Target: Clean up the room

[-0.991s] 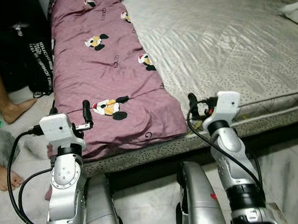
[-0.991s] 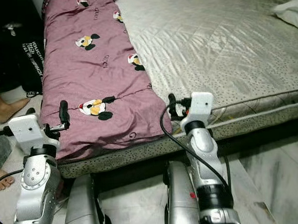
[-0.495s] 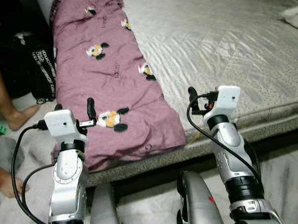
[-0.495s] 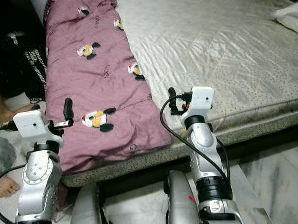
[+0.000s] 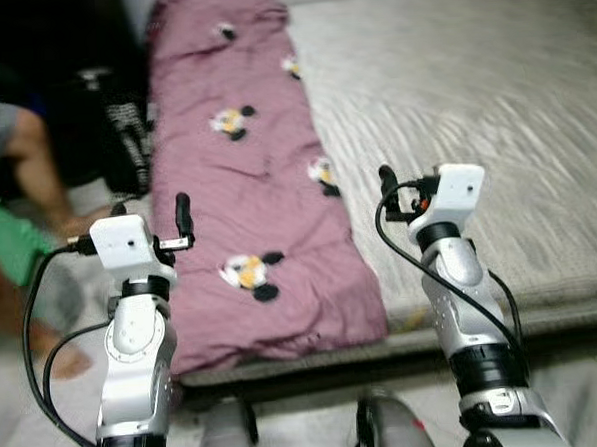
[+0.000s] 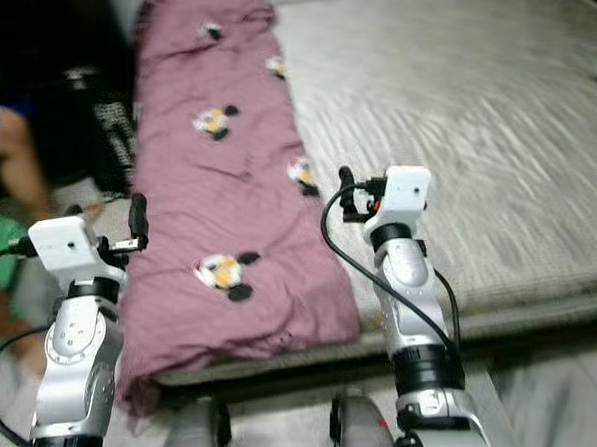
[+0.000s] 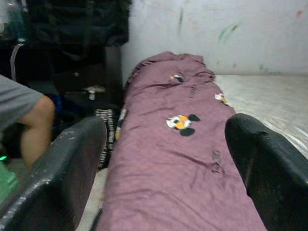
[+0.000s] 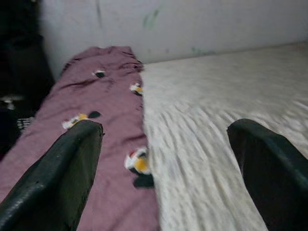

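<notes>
Purple blanket (image 5: 266,185) lies on the mattress (image 5: 492,103) between both raised tools.

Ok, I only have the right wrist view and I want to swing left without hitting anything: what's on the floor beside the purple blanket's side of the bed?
Observer: A person is there, knee bent, with a bare leg close to the bed.
Operator: Anything else down there?
Observer: A black bag with white markings stands against the bed's side, between the person and the purple blanket.
Operator: And where's my left claw?
Observer: The left claw is open and raised at the blanket's near left edge, holding nothing.
</notes>
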Controlling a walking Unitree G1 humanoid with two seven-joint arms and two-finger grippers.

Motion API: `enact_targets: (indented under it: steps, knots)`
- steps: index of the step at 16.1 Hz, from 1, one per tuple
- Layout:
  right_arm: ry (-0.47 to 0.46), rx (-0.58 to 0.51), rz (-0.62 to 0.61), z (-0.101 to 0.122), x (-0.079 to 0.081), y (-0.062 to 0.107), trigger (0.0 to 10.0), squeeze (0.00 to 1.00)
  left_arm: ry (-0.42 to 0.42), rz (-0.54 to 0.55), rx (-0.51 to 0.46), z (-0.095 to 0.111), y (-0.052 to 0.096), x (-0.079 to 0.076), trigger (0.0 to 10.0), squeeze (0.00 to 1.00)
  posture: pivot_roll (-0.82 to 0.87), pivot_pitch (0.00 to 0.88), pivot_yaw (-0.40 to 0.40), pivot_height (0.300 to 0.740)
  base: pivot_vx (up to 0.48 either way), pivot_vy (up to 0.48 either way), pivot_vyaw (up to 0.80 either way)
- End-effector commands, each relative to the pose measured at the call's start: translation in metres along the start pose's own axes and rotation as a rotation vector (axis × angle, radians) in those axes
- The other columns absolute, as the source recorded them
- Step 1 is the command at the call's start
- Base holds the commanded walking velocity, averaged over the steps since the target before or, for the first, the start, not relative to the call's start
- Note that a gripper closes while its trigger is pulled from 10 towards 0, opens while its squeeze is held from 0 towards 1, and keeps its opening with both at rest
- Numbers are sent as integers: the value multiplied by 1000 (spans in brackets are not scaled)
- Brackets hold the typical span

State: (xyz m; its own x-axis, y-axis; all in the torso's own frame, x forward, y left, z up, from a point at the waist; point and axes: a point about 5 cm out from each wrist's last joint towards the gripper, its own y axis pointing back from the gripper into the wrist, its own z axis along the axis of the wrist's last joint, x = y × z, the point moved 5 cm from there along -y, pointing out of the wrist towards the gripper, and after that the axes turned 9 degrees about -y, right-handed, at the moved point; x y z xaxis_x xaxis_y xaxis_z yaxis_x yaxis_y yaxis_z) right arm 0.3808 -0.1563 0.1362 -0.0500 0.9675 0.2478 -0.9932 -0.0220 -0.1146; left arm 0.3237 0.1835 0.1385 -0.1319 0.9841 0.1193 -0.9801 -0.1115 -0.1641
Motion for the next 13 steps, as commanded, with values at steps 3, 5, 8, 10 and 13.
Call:
enact_targets:
  steps: [3,5,8,10,13]
  knots:
    - [-1,-5,-6,0,-1,-1,10000,0,-22,-17,16,-3,-1,-3,10000,0,-13,0,32,740,0,0,0]
    - [1,-5,-4,0,-1,-1,10000,0,-26,-26,44,-8,0,-6,10000,0,-13,0,31,740,0,0,0]
    - [3,1,-2,-2,-1,1,10000,0,-16,-43,55,-10,3,-11,10000,0,-11,0,28,740,0,0,0]
    - [4,3,-2,-3,-1,1,10000,0,-18,-46,58,-11,3,-12,10000,0,-12,0,29,740,0,0,0]
    - [7,4,-4,-3,-2,2,10000,0,-10,-48,68,-12,3,-12,10000,0,-13,0,29,740,0,0,0]
